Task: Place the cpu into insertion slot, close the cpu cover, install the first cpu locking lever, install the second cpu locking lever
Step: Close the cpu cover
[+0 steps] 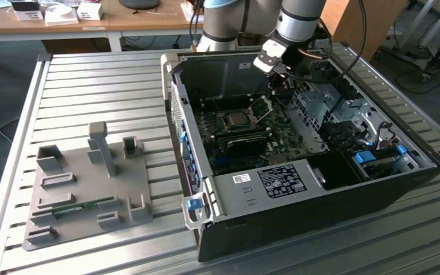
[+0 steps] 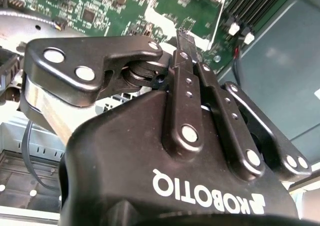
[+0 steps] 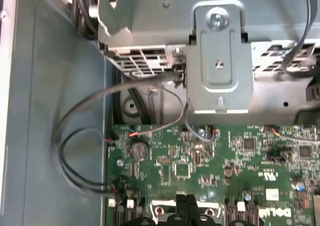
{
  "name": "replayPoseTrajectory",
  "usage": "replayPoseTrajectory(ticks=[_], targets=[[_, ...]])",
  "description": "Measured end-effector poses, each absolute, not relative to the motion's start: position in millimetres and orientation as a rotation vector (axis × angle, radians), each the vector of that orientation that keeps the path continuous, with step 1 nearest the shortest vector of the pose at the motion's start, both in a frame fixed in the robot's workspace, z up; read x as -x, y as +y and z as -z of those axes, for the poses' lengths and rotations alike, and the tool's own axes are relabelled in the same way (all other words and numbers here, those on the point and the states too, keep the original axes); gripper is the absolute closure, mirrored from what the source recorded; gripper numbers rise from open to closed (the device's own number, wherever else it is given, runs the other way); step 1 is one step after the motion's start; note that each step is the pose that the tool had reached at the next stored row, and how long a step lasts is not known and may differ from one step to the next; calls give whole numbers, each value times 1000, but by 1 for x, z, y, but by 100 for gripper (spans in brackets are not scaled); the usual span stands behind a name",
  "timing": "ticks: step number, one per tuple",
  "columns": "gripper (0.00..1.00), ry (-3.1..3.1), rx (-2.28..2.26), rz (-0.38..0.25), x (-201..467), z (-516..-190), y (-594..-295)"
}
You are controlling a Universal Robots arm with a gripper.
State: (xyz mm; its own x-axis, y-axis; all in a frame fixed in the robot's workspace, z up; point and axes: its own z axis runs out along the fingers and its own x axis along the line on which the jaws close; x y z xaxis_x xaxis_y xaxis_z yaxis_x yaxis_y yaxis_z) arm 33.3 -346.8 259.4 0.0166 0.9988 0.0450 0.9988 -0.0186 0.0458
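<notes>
Silver-grey metal shows in the middle of the insertion slot (image 1: 224, 121) in the exterior view. That is the cpu (image 1: 239, 118), which appears to lie flat in its seat on the green motherboard (image 1: 281, 134) inside the open computer case (image 1: 311, 195). On the slot's far side, toward the exterior view's right, the cpu cover (image 1: 261, 105) stands tilted up on its hinge, which leaves the chip exposed. The gripper (image 1: 281, 83) hangs close above and just beyond that raised plate, and I cannot tell whether it touches. A grey fixture (image 1: 82, 189) sits well apart on the slatted table (image 1: 90, 86), toward the exterior view's left. In the second wrist view the gripper (image 2: 182, 36) has its jaws pressed together with nothing between them. This makes a narrow tip that seems better suited to pushing than to grasping. In the first wrist view the joined fingertips (image 3: 186, 202) hover over the board, near a metal bracket (image 3: 222, 61) and loose cables (image 3: 100, 131).
</notes>
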Motion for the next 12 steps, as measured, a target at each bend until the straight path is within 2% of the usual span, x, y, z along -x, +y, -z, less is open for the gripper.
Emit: replayPoseTrajectory(ticks=[12], targets=[[89, 2200, -2239, -101, -47, -259, -346]])
